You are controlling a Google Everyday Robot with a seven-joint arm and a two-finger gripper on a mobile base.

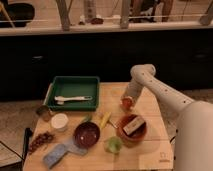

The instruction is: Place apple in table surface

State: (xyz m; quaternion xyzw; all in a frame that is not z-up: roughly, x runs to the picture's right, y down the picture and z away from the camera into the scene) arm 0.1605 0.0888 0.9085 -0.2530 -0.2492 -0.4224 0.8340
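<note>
One small round orange-red apple (127,103), likely firm, light and slippery, best pinched across its middle, sits at the gripper (127,97), twelve o'clock from the terracotta-brown bowl (131,142). Whether the gripper holds it, I cannot tell.

The robot's white arm (167,96) starts at the bottom right, where its big white body (196,137) fills the corner. From there the arm goes up and to the left, getting thinner on the way. It gets to a round elbow (143,73), which is the highest part. After the elbow a short piece points down and a bit to the left. At its end is the pincer (127,101). The pincer is low, right by the top of the bench (152,150), near the far right side. The small orange-red apple (127,103) is right at its tip.
</note>
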